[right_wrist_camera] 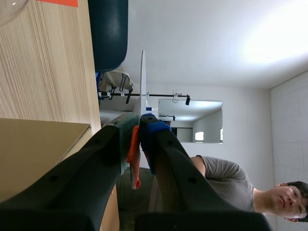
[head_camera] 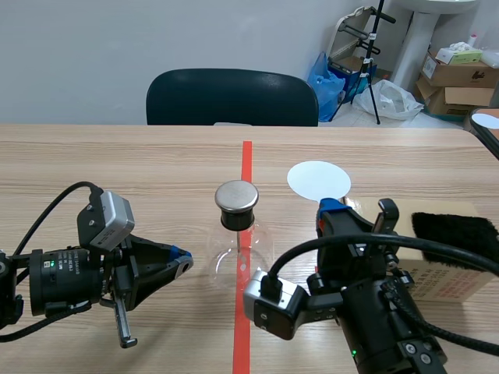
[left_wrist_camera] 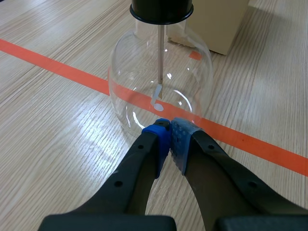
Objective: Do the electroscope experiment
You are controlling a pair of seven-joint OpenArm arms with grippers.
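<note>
Pale wood counter (head_camera: pixel 117 156) with an orange-red tape line down its middle carries the electroscope (head_camera: pixel 236 222), a clear glass flask with a black neck and metal cap, standing on that line. The left tool (left_wrist_camera: pixel 171 139) lies low beside it, pads pressed together on nothing, tips just at the glass. The right tool (right_wrist_camera: pixel 139 132) is clamped on the orange handle (right_wrist_camera: pixel 134 154) of a thin white disc (head_camera: pixel 318 179), near the flask. A cardboard box (head_camera: pixel 444 273) bearing black fur (head_camera: pixel 454 227) sits alongside.

One electroscope (head_camera: pixel 236 199), one white disc (head_camera: pixel 318 179), one box (head_camera: pixel 448 276), one black cloth (head_camera: pixel 454 228), one chair (head_camera: pixel 231 97)
</note>
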